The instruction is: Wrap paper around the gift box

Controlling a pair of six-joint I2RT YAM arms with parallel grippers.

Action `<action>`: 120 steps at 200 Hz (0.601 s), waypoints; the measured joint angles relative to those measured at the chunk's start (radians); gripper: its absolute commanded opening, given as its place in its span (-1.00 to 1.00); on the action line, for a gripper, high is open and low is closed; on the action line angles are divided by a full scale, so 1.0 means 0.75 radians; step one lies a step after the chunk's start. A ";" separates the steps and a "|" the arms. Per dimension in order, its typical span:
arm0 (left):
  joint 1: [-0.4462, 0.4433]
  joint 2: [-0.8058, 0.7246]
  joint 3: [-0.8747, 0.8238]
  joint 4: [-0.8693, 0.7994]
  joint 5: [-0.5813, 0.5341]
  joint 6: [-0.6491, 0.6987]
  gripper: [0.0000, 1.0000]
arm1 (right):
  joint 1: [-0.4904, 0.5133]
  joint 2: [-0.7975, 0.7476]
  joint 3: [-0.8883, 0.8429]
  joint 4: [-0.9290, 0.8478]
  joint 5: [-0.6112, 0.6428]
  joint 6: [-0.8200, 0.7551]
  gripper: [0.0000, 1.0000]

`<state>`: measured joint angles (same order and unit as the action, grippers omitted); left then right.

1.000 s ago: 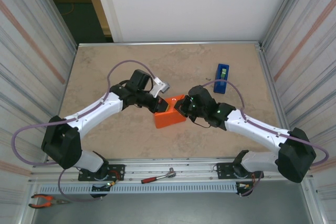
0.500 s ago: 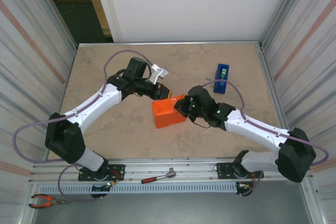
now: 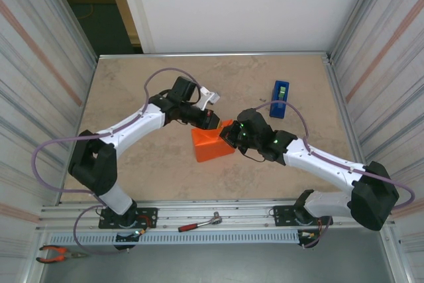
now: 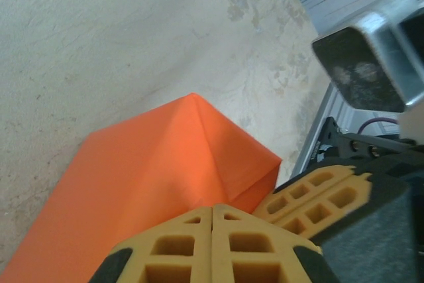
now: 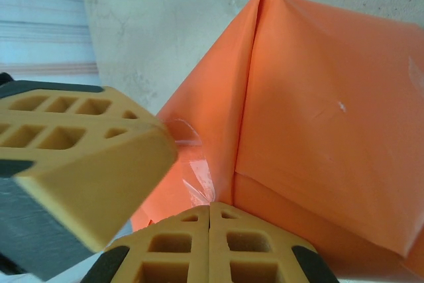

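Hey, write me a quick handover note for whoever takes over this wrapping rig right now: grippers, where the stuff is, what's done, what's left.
Left gripper: shut, nothing held, tips at the far right end of the paper.
Right gripper: shut, nothing held, tips at that same end, beside the left one.
The paper is folded around the gift box mid-table; the box itself is hidden inside.
Tape dispenser: apart from the wrapping, farther back on the right.
Done: box covered, some clear tape on the end fold.
Left: probably pressing down and taping this end; the other end cannot be judged.
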<state>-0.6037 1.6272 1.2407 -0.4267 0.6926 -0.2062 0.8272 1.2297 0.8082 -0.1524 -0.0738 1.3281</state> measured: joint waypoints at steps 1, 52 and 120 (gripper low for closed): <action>-0.001 0.000 -0.001 -0.001 -0.005 0.002 -1.00 | 0.000 0.000 -0.001 0.001 0.000 0.000 -1.00; -0.048 -0.014 -0.006 -0.024 -0.140 0.085 -1.00 | 0.004 0.000 -0.003 0.009 0.010 0.001 -1.00; -0.040 -0.107 0.012 -0.126 -0.198 0.135 -1.00 | 0.006 0.000 -0.003 0.009 0.017 0.001 -1.00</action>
<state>-0.6338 1.5471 1.2499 -0.5209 0.5442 -0.1051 0.8314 1.2297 0.8059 -0.1459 -0.0612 1.3285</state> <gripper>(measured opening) 0.062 0.063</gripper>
